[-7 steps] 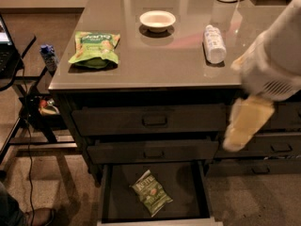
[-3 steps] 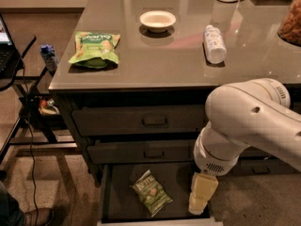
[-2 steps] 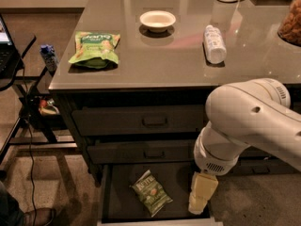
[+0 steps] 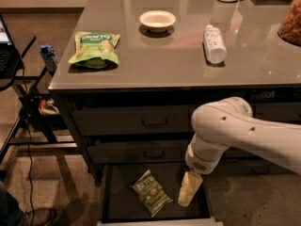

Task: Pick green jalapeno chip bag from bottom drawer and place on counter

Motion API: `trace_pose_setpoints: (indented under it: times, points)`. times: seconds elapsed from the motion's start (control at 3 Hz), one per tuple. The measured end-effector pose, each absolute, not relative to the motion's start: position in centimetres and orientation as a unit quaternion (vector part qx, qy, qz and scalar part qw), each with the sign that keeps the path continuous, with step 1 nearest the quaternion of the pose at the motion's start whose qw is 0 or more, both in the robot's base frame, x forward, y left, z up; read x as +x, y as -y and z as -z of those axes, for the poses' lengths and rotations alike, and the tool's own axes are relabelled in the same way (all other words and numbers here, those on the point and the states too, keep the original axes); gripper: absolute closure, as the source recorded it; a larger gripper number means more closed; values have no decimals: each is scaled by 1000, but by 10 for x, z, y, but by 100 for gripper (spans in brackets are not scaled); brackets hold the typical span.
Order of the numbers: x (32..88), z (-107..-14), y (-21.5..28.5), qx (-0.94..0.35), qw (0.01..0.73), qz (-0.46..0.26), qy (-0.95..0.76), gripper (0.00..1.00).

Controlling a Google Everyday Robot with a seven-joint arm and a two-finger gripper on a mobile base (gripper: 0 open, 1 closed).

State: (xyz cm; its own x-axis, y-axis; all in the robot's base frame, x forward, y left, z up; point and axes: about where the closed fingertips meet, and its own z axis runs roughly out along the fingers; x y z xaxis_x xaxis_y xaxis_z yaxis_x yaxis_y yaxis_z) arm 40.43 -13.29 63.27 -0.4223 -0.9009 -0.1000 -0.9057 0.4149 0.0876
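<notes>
You have the counter (image 4: 155, 55) filling the upper part of the view, glossy grey, over a dark cabinet with two handled drawers (image 4: 127, 121) shut beneath it. Your white arm (image 4: 244, 131) comes in from the right edge and bends down in front of the cabinet. Below it the bottom drawer (image 4: 120, 197) stands pulled open, its flat dark floor showing. On the counter's left part lies a light-green snack bag (image 4: 95, 46). Your target, the green jalapeno chip bag (image 4: 150, 192), lies flat and skewed on the drawer floor, roughly in the middle. The gripper (image 4: 189, 189) hangs pointing down inside the drawer's right side, just beside the bag's right edge and apart from it; you cannot tell how wide it is set, and it carries nothing. A pale bowl (image 4: 157, 20) sits near the counter's far middle, and a white bottle (image 4: 214, 43) lies on its side to the right of the bowl
</notes>
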Motion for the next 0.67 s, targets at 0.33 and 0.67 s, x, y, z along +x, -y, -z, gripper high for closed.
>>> trace_pose_setpoints:
  times: [0.33,0.67]
  points:
    - [419,-592,139,-507,-9,-58,-860,0]
    - [418,-586,140,-500,-15,-61,-864,0]
